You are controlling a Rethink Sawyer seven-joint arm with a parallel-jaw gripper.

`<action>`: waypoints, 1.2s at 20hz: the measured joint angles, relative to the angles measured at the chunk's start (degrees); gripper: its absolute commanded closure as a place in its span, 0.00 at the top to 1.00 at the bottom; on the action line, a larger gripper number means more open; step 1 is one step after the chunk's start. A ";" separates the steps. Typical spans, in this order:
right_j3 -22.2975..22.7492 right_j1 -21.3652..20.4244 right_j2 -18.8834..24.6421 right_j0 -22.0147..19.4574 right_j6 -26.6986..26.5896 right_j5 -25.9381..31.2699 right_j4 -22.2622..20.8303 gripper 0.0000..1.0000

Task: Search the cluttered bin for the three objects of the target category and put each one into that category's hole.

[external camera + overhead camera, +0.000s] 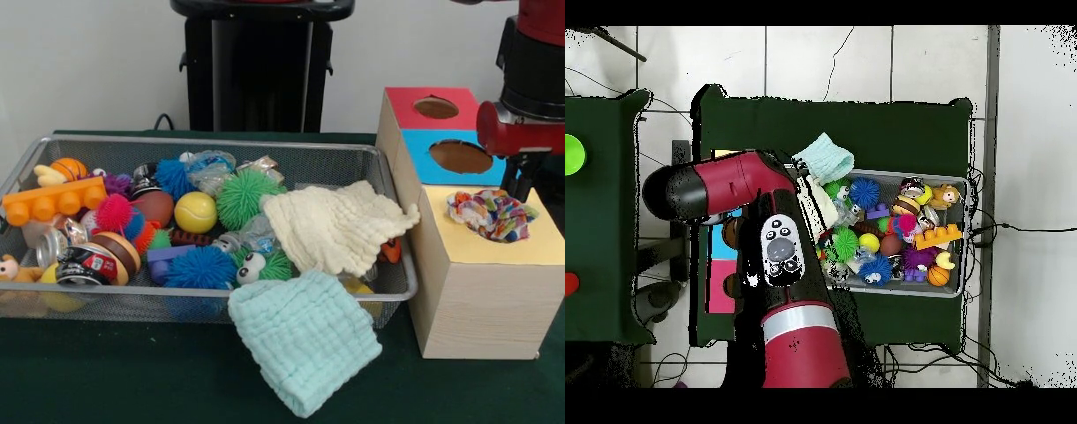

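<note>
The silver wire-mesh bin (212,142) stands at the left, full of toys; it also shows in the overhead view (961,292). A cream cloth (335,226) lies in its right end. A light blue cloth (305,340) hangs over its front rim onto the table. To the right stand three boxes with holes: red top (402,106), blue top (419,165), yellow top (538,238). A multicoloured cloth (490,215) sits bunched in the yellow box's hole. My gripper (527,181) hangs just above and behind that cloth. In the overhead view my arm (780,250) hides the gripper and most of the boxes.
The bin holds a yellow ball (195,212), a green spiky ball (244,196), a blue spiky ball (201,268), an orange brick (53,201), a can (84,265) and several other toys. The black pedestal (260,62) stands behind the bin.
</note>
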 measured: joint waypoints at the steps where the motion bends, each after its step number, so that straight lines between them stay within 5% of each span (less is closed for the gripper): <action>1: 0.05 -0.02 0.00 -0.02 0.00 -0.13 0.00 0.00; 24: 1.69 -0.22 -0.31 -0.76 0.00 -8.97 -0.09 0.00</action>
